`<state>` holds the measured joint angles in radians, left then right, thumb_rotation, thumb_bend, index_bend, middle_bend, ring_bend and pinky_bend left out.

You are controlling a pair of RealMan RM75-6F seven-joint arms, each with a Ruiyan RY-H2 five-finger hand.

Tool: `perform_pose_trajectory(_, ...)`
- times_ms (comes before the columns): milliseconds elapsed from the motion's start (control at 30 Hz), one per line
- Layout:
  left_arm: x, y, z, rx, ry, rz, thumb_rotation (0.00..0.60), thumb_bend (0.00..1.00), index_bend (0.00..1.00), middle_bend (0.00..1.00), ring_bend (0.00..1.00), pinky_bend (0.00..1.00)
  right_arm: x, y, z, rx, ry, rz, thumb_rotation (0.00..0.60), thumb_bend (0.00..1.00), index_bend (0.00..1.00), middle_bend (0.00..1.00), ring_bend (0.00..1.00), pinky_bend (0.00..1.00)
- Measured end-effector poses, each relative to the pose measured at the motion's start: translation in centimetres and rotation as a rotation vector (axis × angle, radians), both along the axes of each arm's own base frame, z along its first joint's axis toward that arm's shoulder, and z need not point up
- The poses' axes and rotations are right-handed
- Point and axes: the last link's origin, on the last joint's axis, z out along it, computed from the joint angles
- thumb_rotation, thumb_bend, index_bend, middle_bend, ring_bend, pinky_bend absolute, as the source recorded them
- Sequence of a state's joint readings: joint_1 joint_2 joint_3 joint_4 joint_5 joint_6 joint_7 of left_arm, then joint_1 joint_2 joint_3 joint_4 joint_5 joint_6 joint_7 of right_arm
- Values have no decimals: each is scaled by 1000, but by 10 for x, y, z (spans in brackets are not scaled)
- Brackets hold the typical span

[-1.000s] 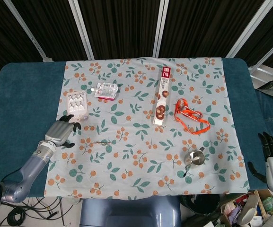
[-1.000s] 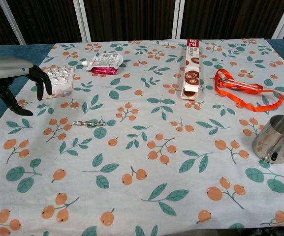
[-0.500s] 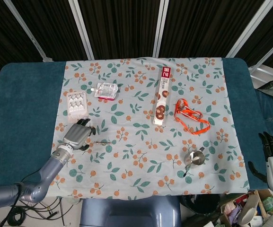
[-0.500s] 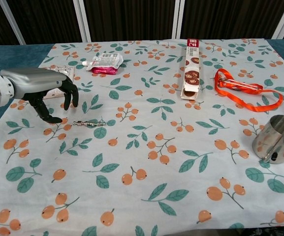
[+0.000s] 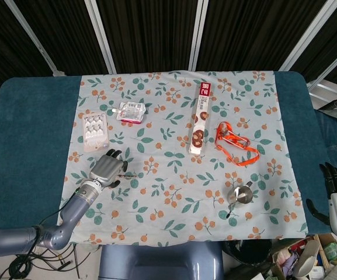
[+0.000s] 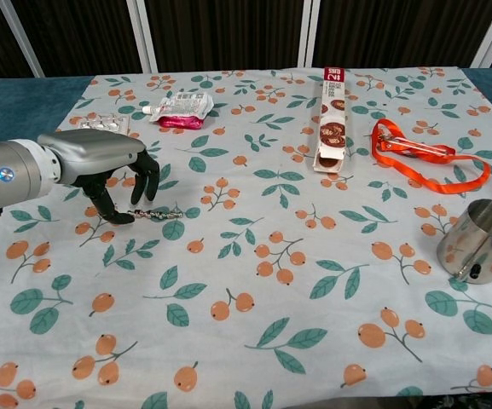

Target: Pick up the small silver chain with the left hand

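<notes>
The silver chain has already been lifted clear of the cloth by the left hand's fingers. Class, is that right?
Not quite. The chest view shows the silver chain lying flat on the cloth, not lifted. The left hand has its fingers at the chain's left end.

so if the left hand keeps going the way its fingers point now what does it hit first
Most likely the small silver chain: the left hand hangs over its near end, fingers curled down toward it. Whether a fingertip already touches it is unclear.
</notes>
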<state>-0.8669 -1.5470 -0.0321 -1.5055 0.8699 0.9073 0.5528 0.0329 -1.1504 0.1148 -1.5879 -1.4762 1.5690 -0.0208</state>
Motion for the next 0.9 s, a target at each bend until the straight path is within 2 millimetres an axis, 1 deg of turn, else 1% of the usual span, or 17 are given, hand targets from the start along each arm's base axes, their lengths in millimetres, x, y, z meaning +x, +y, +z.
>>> perform_pose_trajectory(133,1,0,-4,2,11,-5,600,289,442,488,95,106,0,0,0,2,-3,-1,600,201,20,43,80,136)
perform_pose_trajectory(300,0,2,-8,3,16,-6,600,344,451,488,96,106,0,-1,0,2,-6,-1,600,201,20,43,80,136)
perform_pose_trajectory(600,3,2,-14,-1,16,-10,600,345,484,525,123,106,-1,-1,0,4,-9,-2,600,200,20,43,80,136)
perform_pose_trajectory(900,3,2,-17,5,25,-11,600,345,485,525,124,106,-1,-1,0,6,-9,0,600,201,20,43,80,136)
